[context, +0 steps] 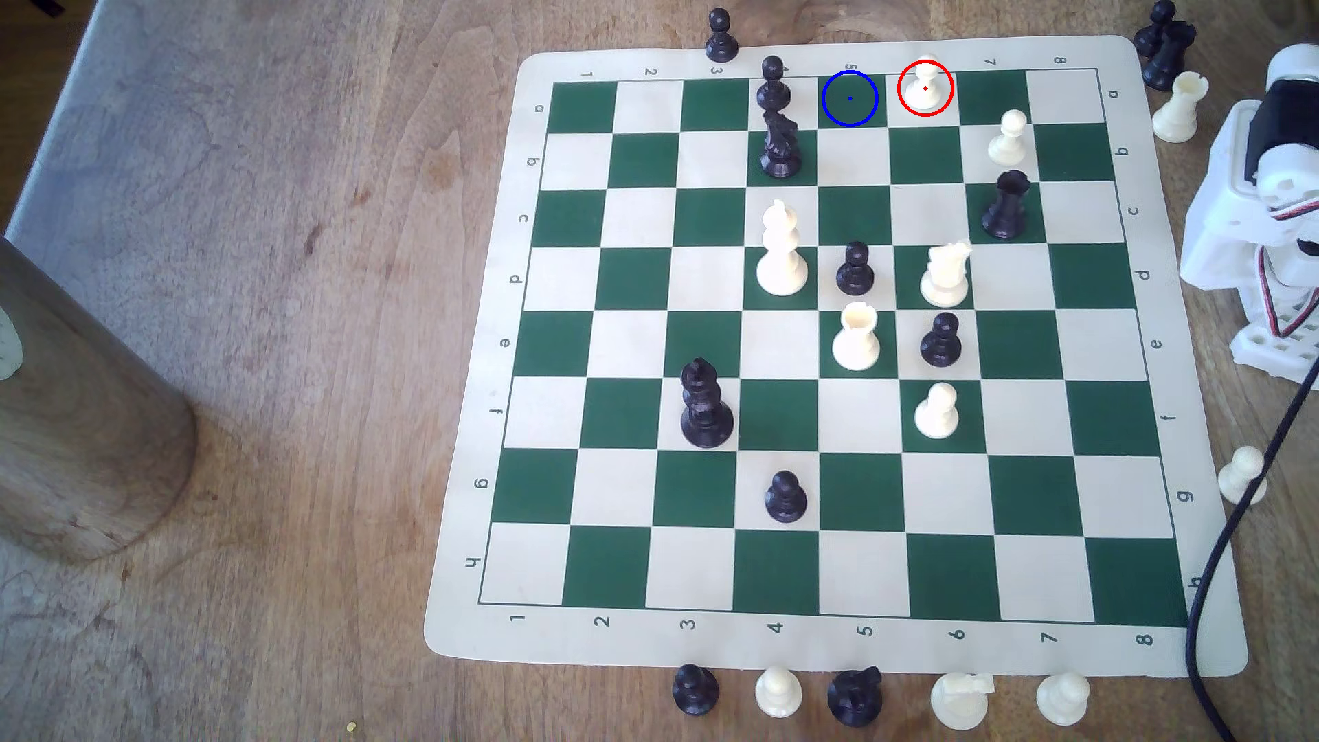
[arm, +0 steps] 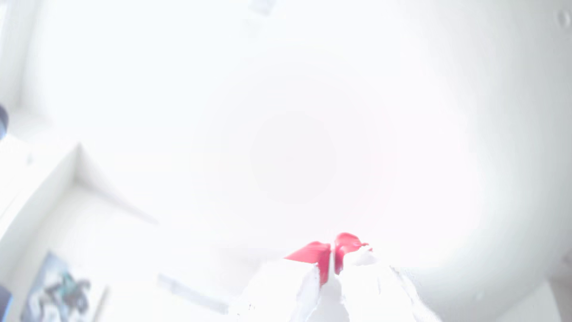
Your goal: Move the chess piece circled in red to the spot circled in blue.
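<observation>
**Pawn waits on the far row; spot is the neighbouring square**

Pawn (context: 926, 89), the cream one ringed in red, stands upright on a light square in the board's (context: 499, 499) far row. The spot (context: 849, 98), a dark green square ringed in blue, is bare and touches that square on the exterior view's left.

Your arm (context: 1270, 214) sits off the board at the exterior view's right, well apart from the pawn. In the washed-out wrist view the red-tipped fingers (arm: 315, 252) lie narrow, with a thin slit between them and nothing held.

You'll likely do best to spread the fingers first. Then come in high over the far-right corner and drop straight down on the ball head and collar. Lift the pawn clear before you slide it left. A black pawn (context: 773, 85) stands on the square just past the spot, so set down dead centre and release gently.

By my count the board carries 13 pieces: 3 white pawns, 4 black pawns and 6 larger pieces. More pieces rest on the worktop (context: 285, 285) round the mat.
</observation>
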Available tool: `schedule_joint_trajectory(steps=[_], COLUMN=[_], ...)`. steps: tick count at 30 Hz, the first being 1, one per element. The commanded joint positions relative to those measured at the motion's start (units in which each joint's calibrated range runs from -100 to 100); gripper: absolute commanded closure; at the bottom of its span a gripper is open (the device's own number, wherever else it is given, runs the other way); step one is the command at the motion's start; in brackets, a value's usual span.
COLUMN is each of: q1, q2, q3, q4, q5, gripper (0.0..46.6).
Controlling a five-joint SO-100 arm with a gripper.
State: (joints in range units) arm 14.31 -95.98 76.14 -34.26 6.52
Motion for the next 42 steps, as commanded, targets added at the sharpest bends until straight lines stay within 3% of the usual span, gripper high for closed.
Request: schedule_joint_trajectory(steps=[1,7,10,11,14,21,27,31,34,42], q1=[3.4,12.1,11.6,11.3,10.6,14.8,14.8,13.8,14.2,12.3], q2=[0.2,0.1,0.1,0.1,0.1,10.0,22.0,29.7,34.6,49.1], q3=[-13.9,-26.6,-26.2,-25.5,-24.6,-26.5,-34.4,-39.5,-42.0,-43.7], q4=[32.0,68.3,74.6,79.6,84.5,104.2,115.1,118.3,119.4,113.6], q5=[0.0,-0.6,-0.6,0.3,0.1,-4.4,-8.3,-12.4,-13.8,-16.2], gripper=[46.5,46.5,43.3,46.4,46.4,46.1,40.4,35.9,32.1,32.9])
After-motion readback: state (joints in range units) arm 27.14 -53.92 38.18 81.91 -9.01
